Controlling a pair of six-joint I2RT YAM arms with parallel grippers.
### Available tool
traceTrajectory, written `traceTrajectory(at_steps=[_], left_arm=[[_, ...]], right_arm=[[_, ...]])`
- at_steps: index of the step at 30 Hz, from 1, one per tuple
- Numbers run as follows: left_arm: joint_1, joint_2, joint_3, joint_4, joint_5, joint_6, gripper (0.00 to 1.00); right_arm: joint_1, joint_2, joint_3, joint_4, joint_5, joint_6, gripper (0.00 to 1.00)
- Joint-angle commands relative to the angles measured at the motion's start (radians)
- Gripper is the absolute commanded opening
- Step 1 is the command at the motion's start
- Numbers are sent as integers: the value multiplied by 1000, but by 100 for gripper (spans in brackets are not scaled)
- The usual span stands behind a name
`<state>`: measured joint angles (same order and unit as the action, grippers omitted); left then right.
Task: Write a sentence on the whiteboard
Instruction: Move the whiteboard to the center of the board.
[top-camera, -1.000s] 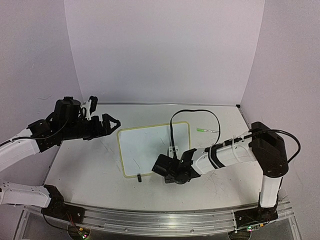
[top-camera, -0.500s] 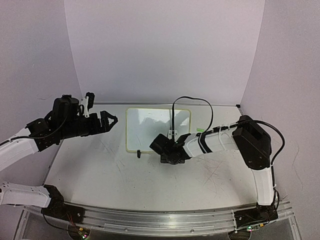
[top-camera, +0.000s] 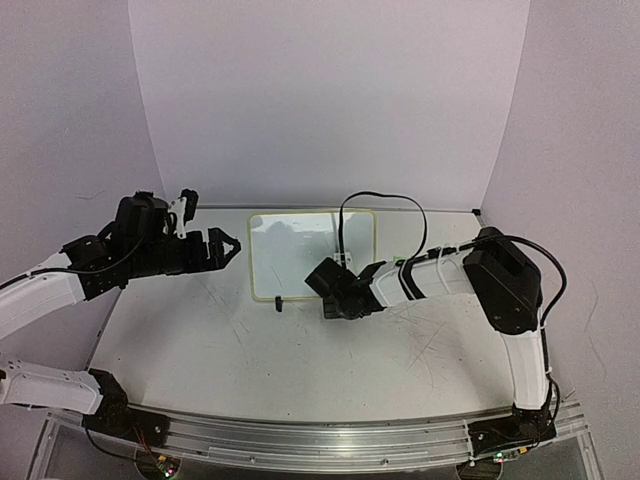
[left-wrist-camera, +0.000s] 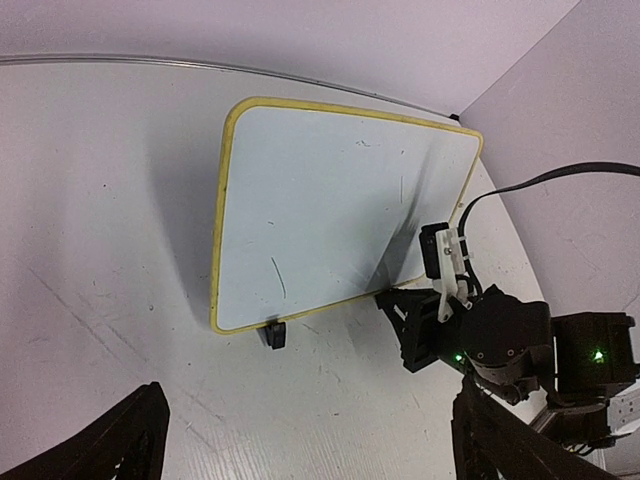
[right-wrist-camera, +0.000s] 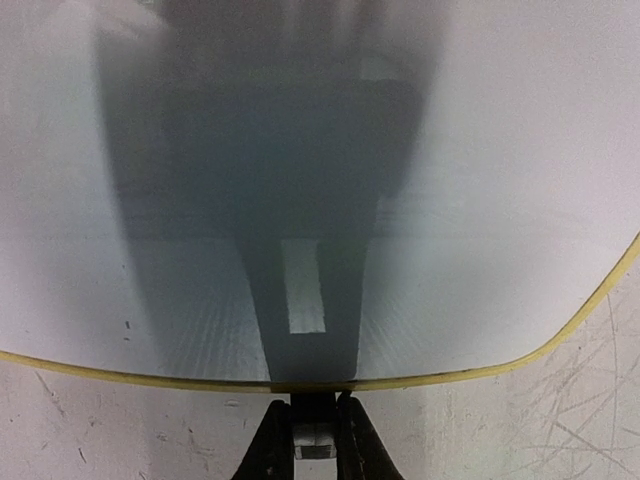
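In the right gripper (right-wrist-camera: 313, 418), the whiteboard (right-wrist-camera: 480, 200), tilted.

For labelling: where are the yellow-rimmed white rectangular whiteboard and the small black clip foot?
Yellow-rimmed white rectangular whiteboard (left-wrist-camera: 330, 220), left wrist view, bare face.
Small black clip foot (left-wrist-camera: 274, 335), left wrist view, foot's middle.

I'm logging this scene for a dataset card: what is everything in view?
whiteboard: one, white with pale yellow rim, tilted up mid-table; no writing readable.
clip foot: one seen free, black, on the board's lower edge.
table: one, white and scuffed, under everything.
backdrop: one, pale lilac, behind and beside the table.
cable: one, black, looping above the right arm.
left hand: one, black, open, left of the board, not touching it.
right hand: one, black, shut on the whiteboard's lower edge.
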<state>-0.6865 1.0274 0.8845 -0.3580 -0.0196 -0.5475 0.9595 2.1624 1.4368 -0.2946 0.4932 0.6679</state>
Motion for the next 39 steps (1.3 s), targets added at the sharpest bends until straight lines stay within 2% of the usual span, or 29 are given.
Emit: traceTrajectory(at_steps=[1, 3, 6, 12, 18, 21, 24, 26, 28, 31, 33, 39], left_arm=[[-2, 0, 62, 25, -2, 23, 99], [-2, -6, 62, 25, -9, 27, 99], [-2, -2, 63, 25, -15, 32, 99], [-2, 28, 73, 27, -11, 33, 100], [-2, 59, 79, 39, -4, 38, 99], [-2, 81, 82, 52, 8, 37, 99], [-2, 101, 86, 66, 16, 31, 99], [-2, 117, 82, 71, 16, 28, 99], [-1, 137, 78, 72, 17, 18, 99], [-1, 146, 72, 97, 61, -13, 100], [-1, 145, 63, 119, 66, -27, 99], [-1, 153, 65, 126, 76, -45, 99]], right_arm=[[-33, 9, 1, 16, -29, -23, 9], [-33, -17, -1, -5, -41, -9, 27], [-32, -77, -14, -38, -42, -4, 43], [18, -263, -74, -100, -21, -52, 62], [36, -473, -210, -133, 0, -89, 71], [22, -553, -256, -123, 64, -147, 73], [-42, -622, -283, -121, 71, -150, 73], [-84, -647, -292, -102, 50, -173, 75], [-108, -653, -303, -39, -59, -238, 77], [-121, -570, -267, -12, -229, -232, 70], [-114, -498, -238, -6, -287, -184, 66], [-84, -281, -164, 8, -242, -123, 63]])
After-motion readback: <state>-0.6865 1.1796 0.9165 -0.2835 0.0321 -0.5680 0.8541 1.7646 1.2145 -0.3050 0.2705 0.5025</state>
